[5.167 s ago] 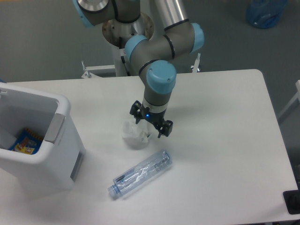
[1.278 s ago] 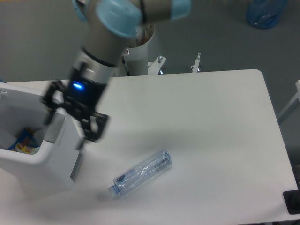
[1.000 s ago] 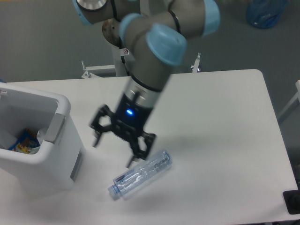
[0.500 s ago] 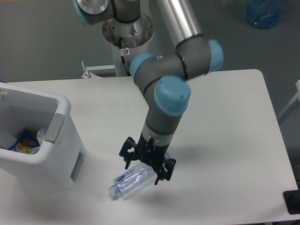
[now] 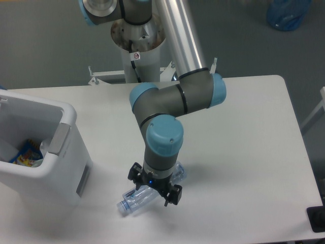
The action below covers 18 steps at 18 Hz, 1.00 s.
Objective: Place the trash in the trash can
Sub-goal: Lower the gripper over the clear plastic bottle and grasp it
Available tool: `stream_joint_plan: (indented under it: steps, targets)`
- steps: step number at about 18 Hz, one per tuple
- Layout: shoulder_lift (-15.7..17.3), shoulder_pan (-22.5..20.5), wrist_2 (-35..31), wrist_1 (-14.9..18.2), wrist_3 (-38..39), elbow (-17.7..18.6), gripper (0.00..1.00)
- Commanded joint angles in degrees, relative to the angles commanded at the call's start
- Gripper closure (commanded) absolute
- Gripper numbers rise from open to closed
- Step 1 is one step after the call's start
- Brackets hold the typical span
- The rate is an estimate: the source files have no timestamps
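Note:
The crushed clear plastic bottle [image 5: 133, 199] lies on the white table near its front edge, slanting up to the right. My gripper [image 5: 154, 187] hangs directly over the bottle's middle, open, with one finger on each side of it and most of the bottle's upper half hidden beneath. The white trash can [image 5: 65, 120] stands at the left edge, its grey handle panel facing me. Just inside its right wall shows a pale lump that looks like the paper wad [image 5: 44, 147].
A blue and yellow packet [image 5: 24, 155] lies in the bottom of the can. The arm's base column [image 5: 139, 56] rises behind the table. A blue bag [image 5: 287, 13] sits on the floor at the far right, and a black object [image 5: 317, 219] at the right front corner.
The gripper carried the paper wad to the can, came back without it, and has moved across over the bottle, staying open. The bottle has not moved.

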State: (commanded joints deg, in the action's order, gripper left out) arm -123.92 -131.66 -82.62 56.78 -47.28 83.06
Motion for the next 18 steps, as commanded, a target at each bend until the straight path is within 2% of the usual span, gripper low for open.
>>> stream_joint_plan:
  steps: [6, 11, 17, 18]
  targets:
    - [-1.2, 1.4, -0.1, 0.1, -1.2, 1.0, 0.0]
    - [-3.1, 3.5, -2.0, 0.0, -1.2, 0.5, 0.0]
    - [-5.3, 3.8, -2.2, -0.4, -1.1, -0.5, 0.0]
    - [-5.6, 3.8, -2.6, -0.4, -1.1, -1.0, 0.08]
